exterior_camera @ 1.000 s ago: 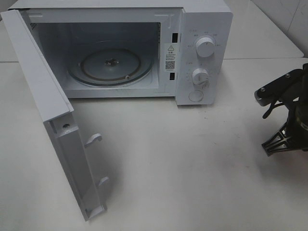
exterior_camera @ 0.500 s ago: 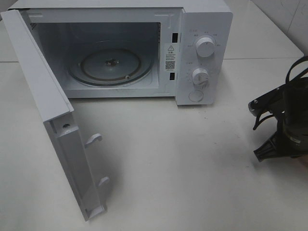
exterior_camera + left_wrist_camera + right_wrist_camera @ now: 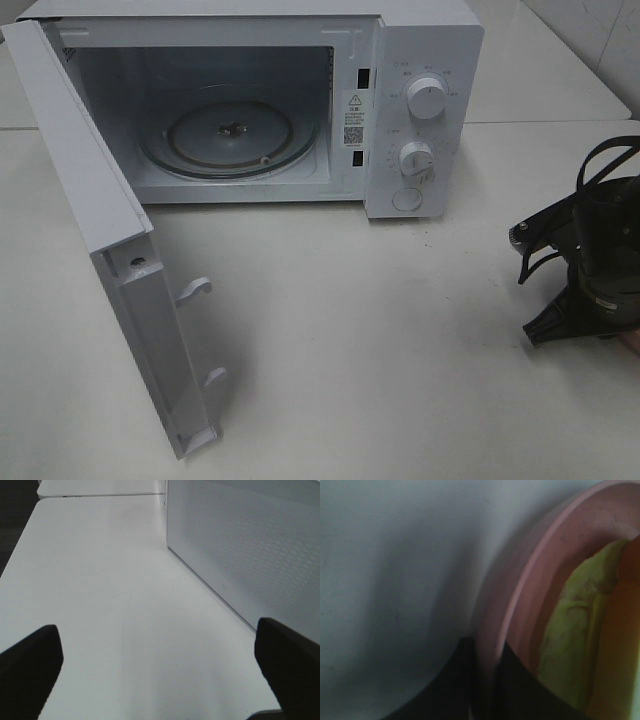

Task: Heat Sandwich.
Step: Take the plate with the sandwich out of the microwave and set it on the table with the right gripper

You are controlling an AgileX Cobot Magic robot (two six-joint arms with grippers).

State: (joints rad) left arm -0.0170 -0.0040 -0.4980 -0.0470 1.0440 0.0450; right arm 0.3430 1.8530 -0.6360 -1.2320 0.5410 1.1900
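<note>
Your right gripper [image 3: 482,680] was clamped narrow on the pink plate's [image 3: 520,595] rim, arm low at table's right edge. Your left gripper [image 3: 160,665] hung w/ fingers [image 3: 30,660] spread wide, holding nothing.

Exterior high: above and in front, facing down on table [image 3: 400,380] and open microwave [image 3: 420,110]. Left wrist: low over the table, facing along the microwave's perforated side [image 3: 250,545]. Right wrist: very close on pink plate [image 3: 520,605] rim. Shared: tabletop, microwave.
</note>
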